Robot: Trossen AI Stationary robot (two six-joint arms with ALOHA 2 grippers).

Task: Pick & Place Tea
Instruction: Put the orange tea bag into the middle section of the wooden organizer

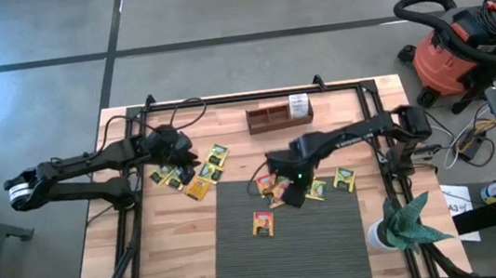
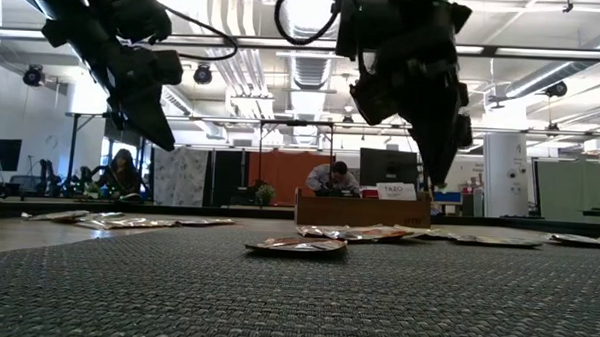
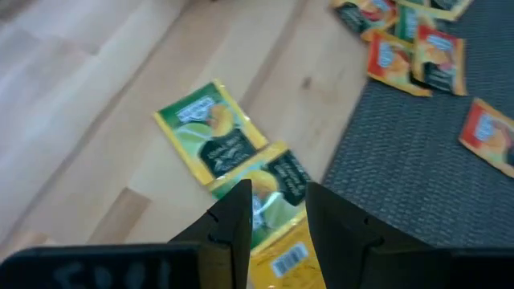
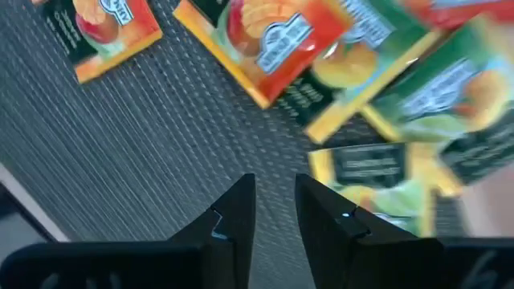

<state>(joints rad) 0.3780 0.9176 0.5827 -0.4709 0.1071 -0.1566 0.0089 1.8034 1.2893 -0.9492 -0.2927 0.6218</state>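
The right gripper (image 1: 293,193) hovers over the sachets (image 1: 282,187) clustered at the back edge of the grey mat (image 1: 242,252), its fingers a narrow gap apart with nothing between them. To pick well, it should single out one packet's free edge — not the overlapped pile — and pinch flat before lifting toward the wooden tray (image 1: 274,117), beyond the mat. The left gripper (image 1: 183,161) waits off the mat's left corner above more sachets (image 1: 199,188), fingers slightly parted and empty.
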